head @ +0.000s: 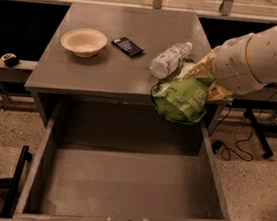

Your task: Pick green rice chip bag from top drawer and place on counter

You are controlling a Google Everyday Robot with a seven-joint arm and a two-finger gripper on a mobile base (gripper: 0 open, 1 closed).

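Observation:
The green rice chip bag (pixel 181 100) hangs crumpled from my gripper (pixel 202 80), which is shut on its upper part. The bag is in the air over the counter's front right corner and the back right of the top drawer (pixel 120 181). The drawer is pulled fully out and its grey floor is bare. The counter (pixel 114 64) is the flat grey cabinet top behind it. My white arm comes in from the right.
On the counter stand a beige paper bowl (pixel 84 41) at the left, a small dark packet (pixel 127 46) in the middle, and a clear water bottle (pixel 169 60) lying just left of the bag. Cables (pixel 235 144) trail on the floor at the right.

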